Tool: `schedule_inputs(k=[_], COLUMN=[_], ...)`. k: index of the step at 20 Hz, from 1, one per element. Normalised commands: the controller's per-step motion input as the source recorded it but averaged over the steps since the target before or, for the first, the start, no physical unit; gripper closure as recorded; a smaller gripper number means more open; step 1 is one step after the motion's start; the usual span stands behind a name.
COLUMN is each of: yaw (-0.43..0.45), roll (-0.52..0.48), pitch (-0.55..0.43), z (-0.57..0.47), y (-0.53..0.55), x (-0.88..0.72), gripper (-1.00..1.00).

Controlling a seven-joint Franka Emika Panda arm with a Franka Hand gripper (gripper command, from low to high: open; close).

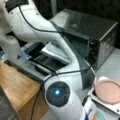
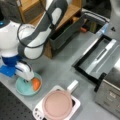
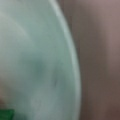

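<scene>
the orange carrot (image 2: 36, 84) lies in the teal plate (image 2: 21, 90), so it cannot roll off. the gripper (image 2: 27, 79) is right beside it; i cannot tell if its fingers pinch.

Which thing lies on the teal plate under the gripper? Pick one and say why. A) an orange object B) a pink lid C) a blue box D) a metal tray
A: in a front view the orange object rests on the teal plate, right beside the gripper, which reaches down onto the plate; the pink lid sits apart on the white cooker.
</scene>
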Motion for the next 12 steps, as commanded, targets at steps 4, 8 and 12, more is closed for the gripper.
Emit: schedule_inputs(k=[4,8,12], yaw=[0.174,0.140,0.067], roll=[-0.043,-0.081,-0.173], pitch=[0.132,0.185,0.250], z=[0.16,0.21,0.31], y=[-0.10,-0.09,-0.07], x=[0.22,0.20,0.18], gripper=[-1.00,-1.00,-1.00])
